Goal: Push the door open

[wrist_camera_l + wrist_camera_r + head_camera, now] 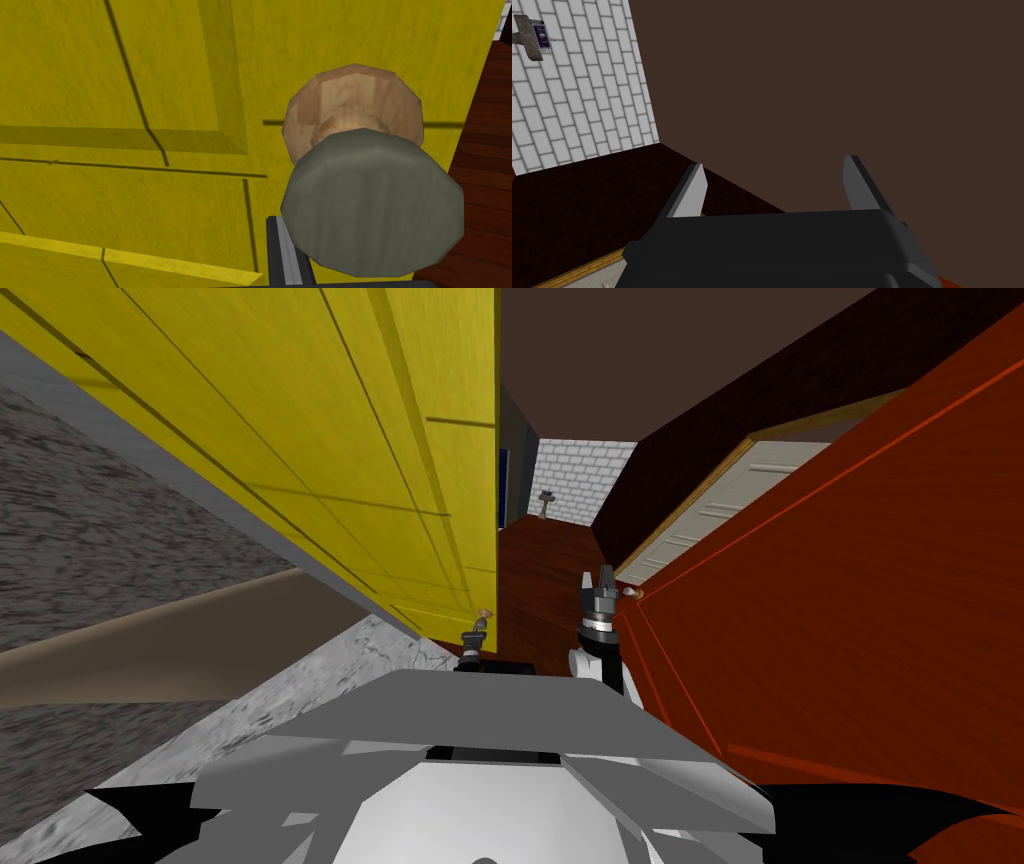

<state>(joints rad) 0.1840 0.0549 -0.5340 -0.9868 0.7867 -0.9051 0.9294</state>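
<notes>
I've got the yellow panelled door (pixel 330 438) filling the upper left of the head view, its free edge running down the frame's centre. The left gripper (pixel 474 636) sits low centre, right at the door's round grey knob (pixel 371 205) (tan rosette (pixel 350 100) behind it, against the panel). I can't tell whether it's open or closed. The right gripper (pixel 603 585) is just right of centre, beside an orange-red door (pixel 850 608), blades spread apart, holding nothing.
</notes>
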